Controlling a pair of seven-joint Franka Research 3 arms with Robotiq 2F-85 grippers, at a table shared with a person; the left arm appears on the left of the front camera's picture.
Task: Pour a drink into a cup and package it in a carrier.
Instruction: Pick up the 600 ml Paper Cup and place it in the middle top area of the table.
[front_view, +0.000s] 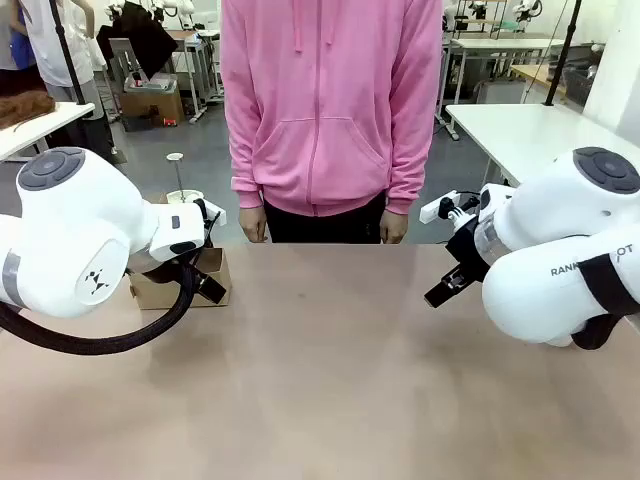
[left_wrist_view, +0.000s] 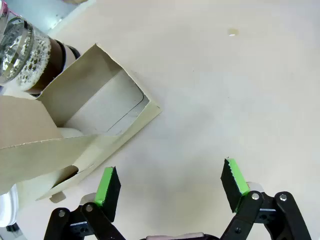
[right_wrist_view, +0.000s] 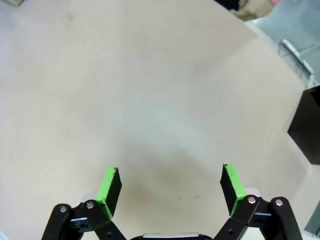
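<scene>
Just ahead and left of the left gripper (left_wrist_view: 170, 181), which is hanging spread wide and empty like the right gripper (right_wrist_view: 170, 184), the carrier (left_wrist_view: 95, 112) is sitting beside the jug (left_wrist_view: 17, 50) of drink (left_wrist_view: 51, 56), so a careless reach is risking a spill.

Right gripper (right_wrist_view: 170, 186) over table (right_wrist_view: 150, 90), jaws wide apart, nothing between them. Green pads (right_wrist_view: 109, 189) face each other above bare beige surface. Black box (right_wrist_view: 307, 124) ahead of gripper, off to one finger's side, well apart. Small dark speck (right_wrist_view: 70, 18) far ahead, opposite side.
</scene>
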